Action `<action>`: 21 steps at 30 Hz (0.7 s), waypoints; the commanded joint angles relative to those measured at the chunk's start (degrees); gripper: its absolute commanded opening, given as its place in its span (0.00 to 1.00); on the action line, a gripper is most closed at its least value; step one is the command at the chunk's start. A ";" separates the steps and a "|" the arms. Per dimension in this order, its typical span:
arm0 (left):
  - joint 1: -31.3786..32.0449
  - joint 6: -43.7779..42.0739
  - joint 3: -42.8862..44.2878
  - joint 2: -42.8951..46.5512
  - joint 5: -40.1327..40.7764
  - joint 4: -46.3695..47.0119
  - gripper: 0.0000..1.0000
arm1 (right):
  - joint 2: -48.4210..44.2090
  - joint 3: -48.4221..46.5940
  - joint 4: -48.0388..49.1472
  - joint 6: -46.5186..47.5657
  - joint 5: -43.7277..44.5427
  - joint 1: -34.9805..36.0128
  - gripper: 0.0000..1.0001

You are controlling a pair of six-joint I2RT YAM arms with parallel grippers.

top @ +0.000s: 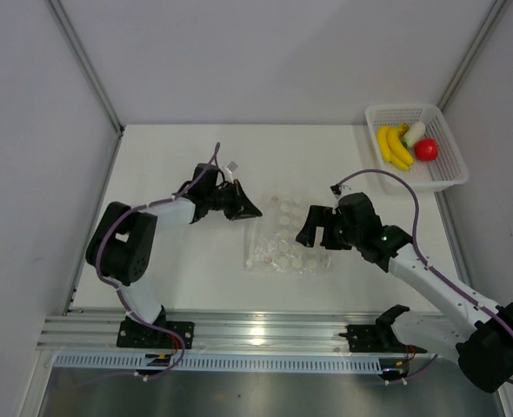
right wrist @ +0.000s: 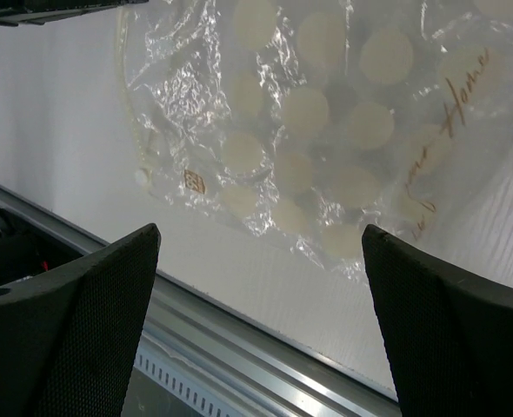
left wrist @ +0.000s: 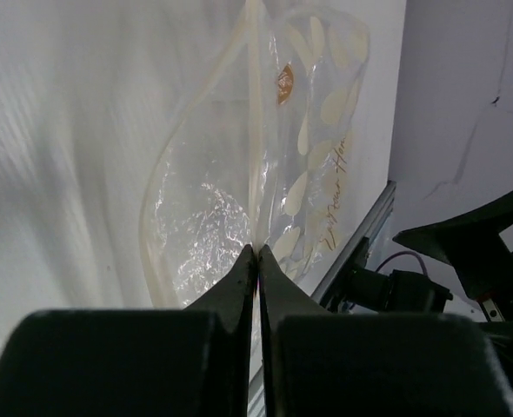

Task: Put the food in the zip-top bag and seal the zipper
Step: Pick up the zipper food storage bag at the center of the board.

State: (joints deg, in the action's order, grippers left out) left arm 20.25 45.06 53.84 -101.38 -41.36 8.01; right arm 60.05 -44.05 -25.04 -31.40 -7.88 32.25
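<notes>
Top external view shows us the left arm [top: 152,217] bent inward, left gripper [top: 249,210] pinched shut on the far-left corner of the zip-top bag [top: 287,243] at centre, the right gripper [top: 313,228] spread wide at its right edge. Only our left wrist view reveals the zipper [left wrist: 255,130] running straight away from the fingertips [left wrist: 235,282]; the food [top: 400,148] sits in the far-right basket [top: 455,143].

Glossy, crinkled plastic zip-top bag [right wrist: 309,130]

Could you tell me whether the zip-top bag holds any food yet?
The bag is empty: the banana bunch, red fruit and radish lie in the basket.
</notes>
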 commanded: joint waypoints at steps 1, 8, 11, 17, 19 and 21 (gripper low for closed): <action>5.84 0.64 5.81 9.34 12.68 -12.27 0.01 | 1.03 -3.93 -0.09 -0.59 6.55 4.82 0.99; 16.74 8.54 15.67 12.79 33.45 -38.32 0.01 | 3.23 -8.85 -1.59 -1.82 14.99 13.27 0.89; 18.50 14.08 15.33 13.49 34.42 -41.40 0.01 | 3.58 -9.21 -0.29 -2.61 18.07 16.87 0.85; 20.88 21.73 12.16 16.48 36.62 -41.23 0.01 | 3.23 -8.07 3.41 -4.64 20.53 22.06 0.83; 21.84 23.23 12.42 16.57 36.79 -41.84 0.00 | 4.45 -8.42 4.38 -4.64 21.41 23.47 0.83; 22.37 24.28 12.51 16.83 36.53 -41.76 0.01 | 5.60 -9.12 4.65 -4.81 22.55 24.96 0.83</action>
State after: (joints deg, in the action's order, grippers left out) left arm 41.34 64.60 66.30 -87.39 -6.24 -32.77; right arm 64.03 -50.94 -23.22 -35.05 10.79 55.29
